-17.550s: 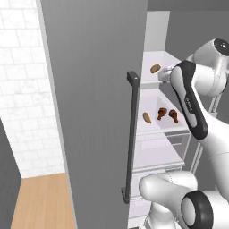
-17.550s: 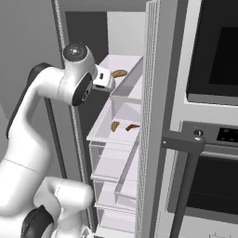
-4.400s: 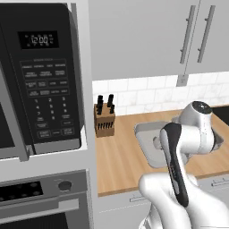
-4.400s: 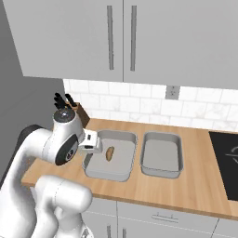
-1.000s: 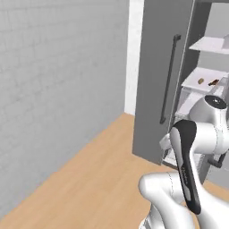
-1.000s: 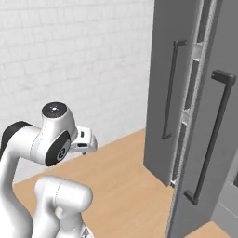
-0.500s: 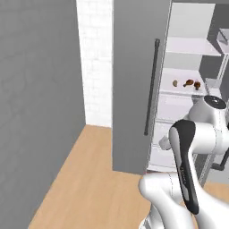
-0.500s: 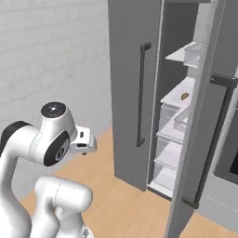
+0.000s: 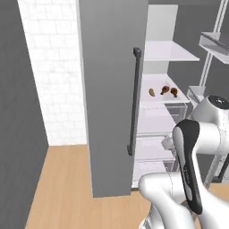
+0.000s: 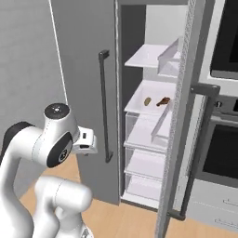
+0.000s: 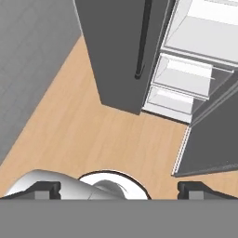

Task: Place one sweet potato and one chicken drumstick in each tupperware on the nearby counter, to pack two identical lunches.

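Claw: we see our claw (image 11: 119,190) at the bottom of the hand view, its two tips far apart with only floor and our own body between them, so fully open and carrying nothing.
Arm: we judge it tucked close so the base can face the fridge; no reach has begun.
Fridge (image 9: 114,89): one door stands open, centre right of the left base view, giving us a path to the shelves.
Sweet potato (image 9: 152,92): on the middle shelf (image 9: 157,99), right of centre; long axis roughly upright in the picture, ends too small to read.
Chicken drumsticks (image 9: 169,91): just beside it to the right, close together; long axis unclear, but in the right base view one (image 10: 163,101) lies along the shelf.
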Available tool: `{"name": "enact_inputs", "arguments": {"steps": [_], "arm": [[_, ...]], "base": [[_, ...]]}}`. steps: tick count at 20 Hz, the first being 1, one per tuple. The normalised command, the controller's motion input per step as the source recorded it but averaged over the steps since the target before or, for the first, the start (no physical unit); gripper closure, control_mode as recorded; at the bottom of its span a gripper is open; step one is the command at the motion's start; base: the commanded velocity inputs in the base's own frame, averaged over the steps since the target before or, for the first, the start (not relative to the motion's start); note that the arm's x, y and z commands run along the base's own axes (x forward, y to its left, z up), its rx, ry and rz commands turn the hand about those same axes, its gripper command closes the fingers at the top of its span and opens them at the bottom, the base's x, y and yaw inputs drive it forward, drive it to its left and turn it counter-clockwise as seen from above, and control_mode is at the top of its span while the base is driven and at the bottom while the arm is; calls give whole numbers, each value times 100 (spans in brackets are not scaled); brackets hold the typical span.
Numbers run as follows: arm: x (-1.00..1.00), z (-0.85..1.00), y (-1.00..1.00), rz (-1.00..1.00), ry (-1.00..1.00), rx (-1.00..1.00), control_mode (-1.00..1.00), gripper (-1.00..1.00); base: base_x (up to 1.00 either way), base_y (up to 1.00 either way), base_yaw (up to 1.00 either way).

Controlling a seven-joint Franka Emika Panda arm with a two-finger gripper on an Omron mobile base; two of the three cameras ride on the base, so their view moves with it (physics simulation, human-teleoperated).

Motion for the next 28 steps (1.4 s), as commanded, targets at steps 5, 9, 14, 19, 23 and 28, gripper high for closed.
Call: {"name": "enact_inputs", "arguments": {"steps": [5, 9, 14, 19, 23, 28], "arm": [[0, 0, 0, 0, 0, 0, 100, -100], [0, 0, 0, 0, 0, 0, 100, -100], [0, 0, 0, 0, 0, 0, 100, -100], [0, 0, 0, 0, 0, 0, 100, -100], [0, 0, 0, 0, 0, 0, 100, -100], [0, 0, 0, 0, 0, 0, 100, -100]], "base": [[59, 31, -31], [2, -22, -32], [18, -7, -26], [19, -25, -23], [32, -26, -19], [61, -20, -11]]}}
